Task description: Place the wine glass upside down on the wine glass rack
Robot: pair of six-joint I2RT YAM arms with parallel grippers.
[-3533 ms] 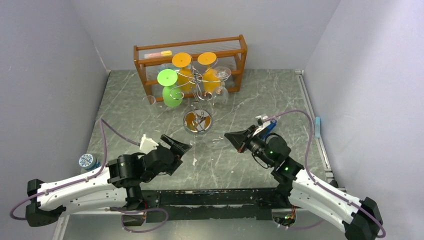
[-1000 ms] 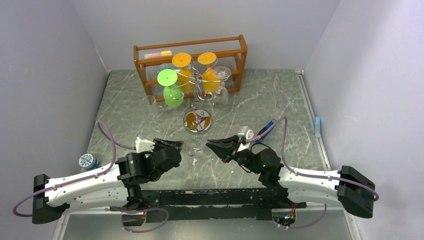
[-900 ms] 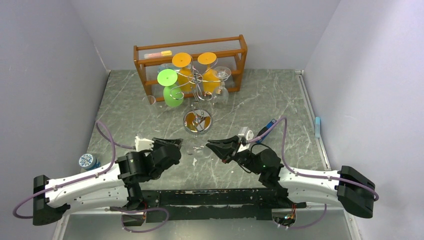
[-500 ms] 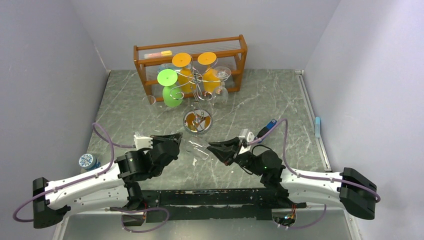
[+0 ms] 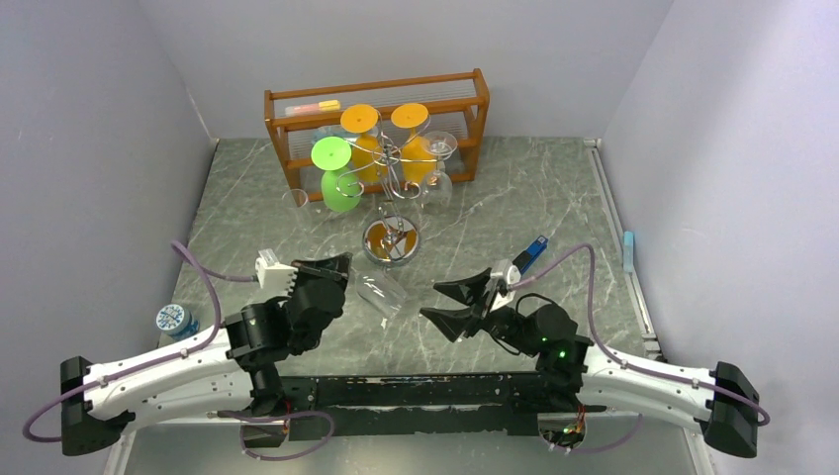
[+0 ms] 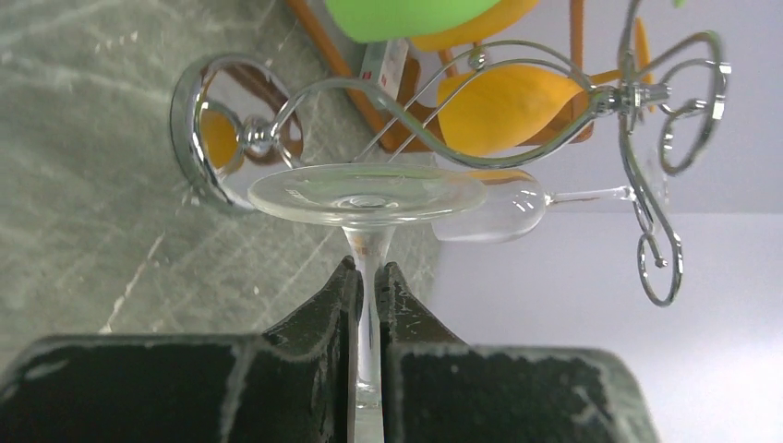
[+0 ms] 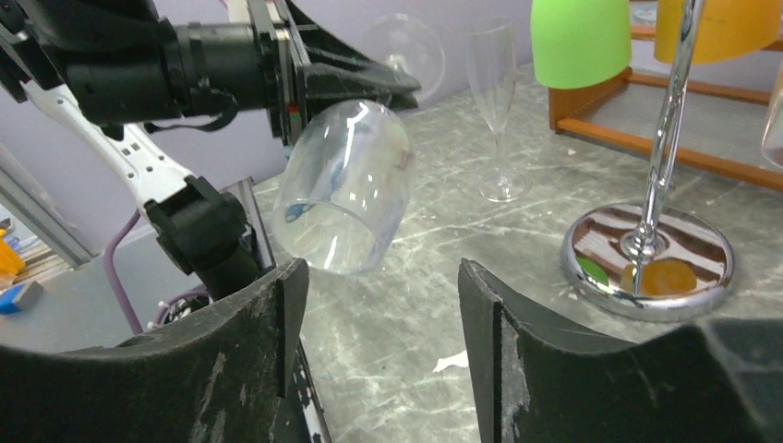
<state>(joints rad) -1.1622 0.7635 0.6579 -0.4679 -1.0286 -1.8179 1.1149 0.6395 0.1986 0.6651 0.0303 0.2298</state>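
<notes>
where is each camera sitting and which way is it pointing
Top external: above and behind the arms, looking down on the table; both arms show, left gripper and right gripper.
Left wrist: on that wrist, looking along its shut fingers at the wine glass foot and wine glass rack.
Right wrist: on that wrist, looking between its open fingers at the glass bowl and left gripper.
Shared: both wrist views show the glass and the rack's round base.
</notes>
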